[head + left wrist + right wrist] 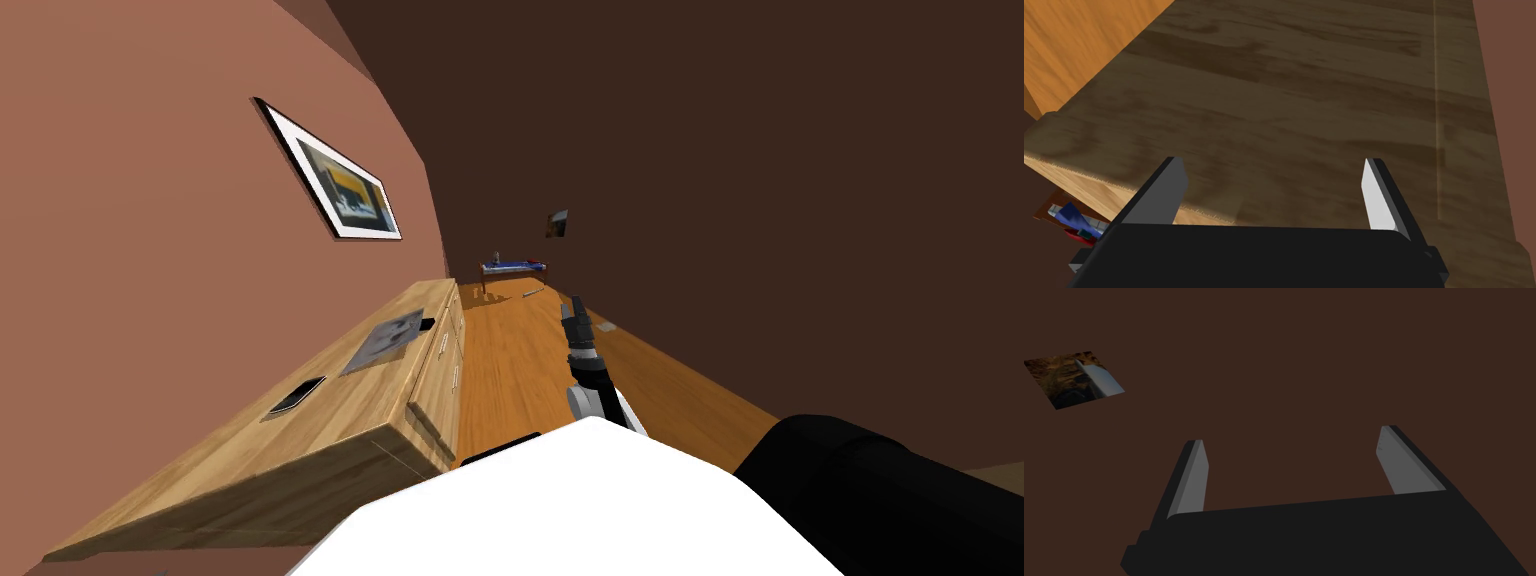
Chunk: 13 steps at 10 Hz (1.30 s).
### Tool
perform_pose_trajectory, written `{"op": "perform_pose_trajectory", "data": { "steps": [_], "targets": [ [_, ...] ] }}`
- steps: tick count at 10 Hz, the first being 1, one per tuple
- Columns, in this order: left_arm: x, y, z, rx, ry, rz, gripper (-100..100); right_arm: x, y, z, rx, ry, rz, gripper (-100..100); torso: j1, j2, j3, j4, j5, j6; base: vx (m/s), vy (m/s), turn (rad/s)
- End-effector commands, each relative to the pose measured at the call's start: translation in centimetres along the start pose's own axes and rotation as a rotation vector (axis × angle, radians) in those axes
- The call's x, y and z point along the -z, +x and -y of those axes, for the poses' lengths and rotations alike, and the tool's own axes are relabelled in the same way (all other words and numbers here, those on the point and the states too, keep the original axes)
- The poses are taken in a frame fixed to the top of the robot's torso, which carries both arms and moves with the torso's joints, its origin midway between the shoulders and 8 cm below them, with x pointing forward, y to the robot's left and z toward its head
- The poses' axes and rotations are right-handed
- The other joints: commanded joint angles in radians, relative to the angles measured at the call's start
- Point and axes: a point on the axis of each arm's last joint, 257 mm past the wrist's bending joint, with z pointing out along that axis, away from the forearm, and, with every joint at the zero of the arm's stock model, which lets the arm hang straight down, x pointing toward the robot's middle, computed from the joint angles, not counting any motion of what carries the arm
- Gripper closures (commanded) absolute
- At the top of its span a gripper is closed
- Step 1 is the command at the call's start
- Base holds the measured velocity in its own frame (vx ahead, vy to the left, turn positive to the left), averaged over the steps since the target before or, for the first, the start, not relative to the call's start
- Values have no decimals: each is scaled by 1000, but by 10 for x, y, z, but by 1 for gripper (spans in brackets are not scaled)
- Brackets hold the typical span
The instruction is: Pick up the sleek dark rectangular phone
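The dark rectangular phone [296,395] lies flat on the wooden sideboard's top [330,420], toward its near end and close to the wall. My left gripper [1272,160] is open with nothing between its fingers; a wooden surface of the sideboard [1304,100] lies in front of it, with no phone on the part shown. My right gripper [574,308] is held out over the floor, well right of the sideboard. In its wrist view the right gripper [1292,435] is open and empty.
A grey sheet [385,340] and a small dark item [427,324] lie farther along the sideboard top. A framed picture [335,178] hangs above. A low table [512,267] with blue things stands at the far end of the wooden floor [520,360]. A big black rounded shape [880,490] sits at the near right.
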Motion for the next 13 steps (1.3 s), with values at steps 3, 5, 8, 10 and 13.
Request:
{"op": "perform_pose_trajectory", "data": {
  "steps": [3,5,8,10,13],
  "targets": [
    [35,8,-42,29,-127,-39,-100,0,0,0,0,0,0,0,1,4,3,1,0,0,112,-7,-49],
    [36,9,-43,30,-131,-42,-100,0,0,0,0,0,0,0,2,-6,-3,-1,1,0,196,-5,-9],
    [56,17,-64,45,-204,-76,-100,0,0,0,0,0,0,0,2,-5,-2,-1,0,0,203,4,-69],
    [67,19,-77,66,-246,-79,-100,0,0,0,0,0,0,0,2,0,0,0,1,0,130,20,-29],
    [73,24,-86,82,-279,-90,-100,0,0,0,0,0,0,0,3,-6,-4,-1,1,0,253,25,-72]
  ]
}}
